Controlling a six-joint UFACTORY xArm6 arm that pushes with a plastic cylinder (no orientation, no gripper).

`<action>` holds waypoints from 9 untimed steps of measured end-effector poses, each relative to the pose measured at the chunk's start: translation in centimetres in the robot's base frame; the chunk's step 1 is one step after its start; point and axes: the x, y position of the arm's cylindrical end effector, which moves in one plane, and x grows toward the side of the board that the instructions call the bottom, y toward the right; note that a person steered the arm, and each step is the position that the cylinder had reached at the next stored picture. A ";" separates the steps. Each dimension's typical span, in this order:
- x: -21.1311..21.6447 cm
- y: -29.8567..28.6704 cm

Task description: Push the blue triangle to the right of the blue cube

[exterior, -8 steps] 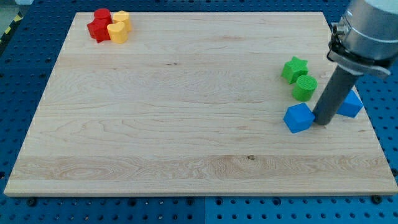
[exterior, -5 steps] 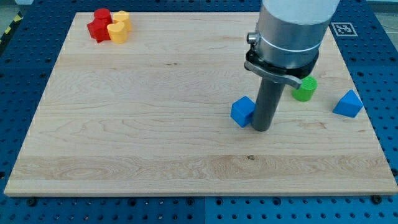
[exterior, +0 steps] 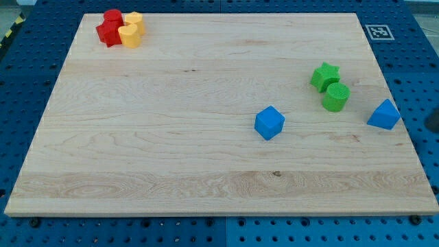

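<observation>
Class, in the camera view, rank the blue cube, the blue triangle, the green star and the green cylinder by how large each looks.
1. blue cube
2. blue triangle and green star, too alike to separate
3. green cylinder, slightly smaller

Differences are small, and the cube lies nearer the view's bottom, so true sizes stay unsure.

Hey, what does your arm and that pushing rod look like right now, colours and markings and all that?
Almost none of me shows. My tip is partly in the picture: only a dark blurred sliver sits at the view's right edge, past the blue triangular block. No cables, markings or silver collar are visible. The blue cube lies apart on the pale wooden board.
</observation>
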 end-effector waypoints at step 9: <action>1.6 -15.6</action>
